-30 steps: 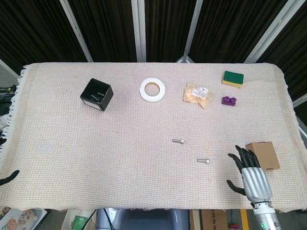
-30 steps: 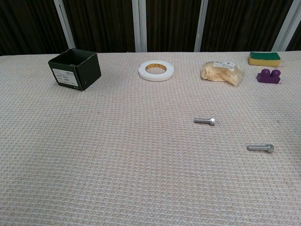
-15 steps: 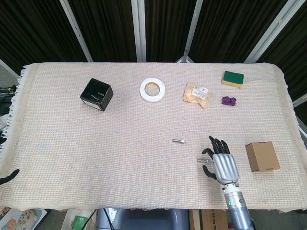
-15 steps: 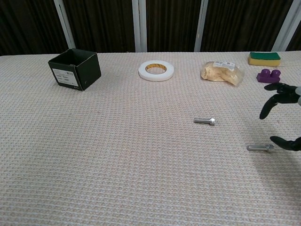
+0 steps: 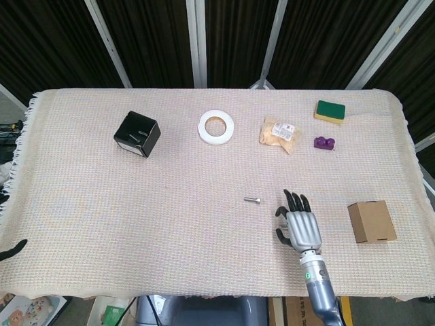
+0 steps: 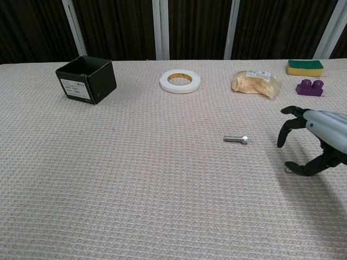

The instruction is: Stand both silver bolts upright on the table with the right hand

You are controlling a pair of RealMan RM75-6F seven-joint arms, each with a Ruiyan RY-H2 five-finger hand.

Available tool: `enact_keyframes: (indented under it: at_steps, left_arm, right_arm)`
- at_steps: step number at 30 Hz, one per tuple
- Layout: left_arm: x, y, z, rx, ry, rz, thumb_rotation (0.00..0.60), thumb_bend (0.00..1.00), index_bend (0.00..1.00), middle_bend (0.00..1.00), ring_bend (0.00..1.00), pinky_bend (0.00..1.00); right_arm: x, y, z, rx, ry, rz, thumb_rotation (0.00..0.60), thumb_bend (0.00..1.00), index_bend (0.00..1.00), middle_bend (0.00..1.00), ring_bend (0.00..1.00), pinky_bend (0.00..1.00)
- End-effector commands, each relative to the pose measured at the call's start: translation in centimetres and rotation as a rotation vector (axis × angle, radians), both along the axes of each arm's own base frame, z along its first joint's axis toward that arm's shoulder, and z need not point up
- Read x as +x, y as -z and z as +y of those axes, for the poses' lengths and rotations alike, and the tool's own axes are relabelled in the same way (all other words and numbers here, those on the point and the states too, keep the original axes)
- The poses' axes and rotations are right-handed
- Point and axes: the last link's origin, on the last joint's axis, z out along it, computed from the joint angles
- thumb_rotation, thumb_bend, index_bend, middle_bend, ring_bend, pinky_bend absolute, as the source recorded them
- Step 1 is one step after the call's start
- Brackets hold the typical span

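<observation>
Right robot hand (image 5: 298,222) hovers palm-down over the nearer silver bolt (image 6: 288,168), fingers (image 6: 288,128) spread and curled, thumb low near the bolt's tip; nothing gripped yet; judged pre-grasp, positioned to pinch the shank and tip it upright; that bolt's shank end shows between thumb and index finger in head view, only its end shows in chest view. Second silver bolt (image 5: 253,200) lies flat on the desk (image 5: 136,204), just left of the hand, untouched; both still to be stood. Left robot hand: only a dark tip at the desk's near-left edge; state cannot be told.
</observation>
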Motion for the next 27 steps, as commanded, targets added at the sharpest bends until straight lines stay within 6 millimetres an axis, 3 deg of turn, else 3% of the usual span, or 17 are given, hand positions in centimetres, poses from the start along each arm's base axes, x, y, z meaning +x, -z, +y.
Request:
enact_keyframes:
  at_steps: [1, 13, 27]
  left_arm:
    - [0.0, 0.0, 0.0, 0.002, -0.001, 0.0, 0.6, 0.15, 0.17, 0.15, 0.01, 0.05]
    - [0.1, 0.1, 0.0, 0.004, -0.002, 0.004, 0.6, 0.15, 0.17, 0.15, 0.01, 0.05]
    - [0.1, 0.1, 0.1, 0.004, -0.003, 0.008, 0.6, 0.15, 0.17, 0.15, 0.01, 0.05]
  right_arm:
    - [-0.3, 0.2, -0.2, 0.0, 0.02, 0.007, 0.6, 0.35, 0.46, 0.0, 0.05, 0.02]
    - [-1.8, 0.1, 0.2, 0.013, 0.063, 0.025, 0.6, 0.35, 0.48, 0.0, 0.05, 0.02]
    - [-2.1, 0.9, 0.1, 0.028, 0.063, 0.03, 0.6, 0.35, 0.5, 0.0, 0.05, 0.02]
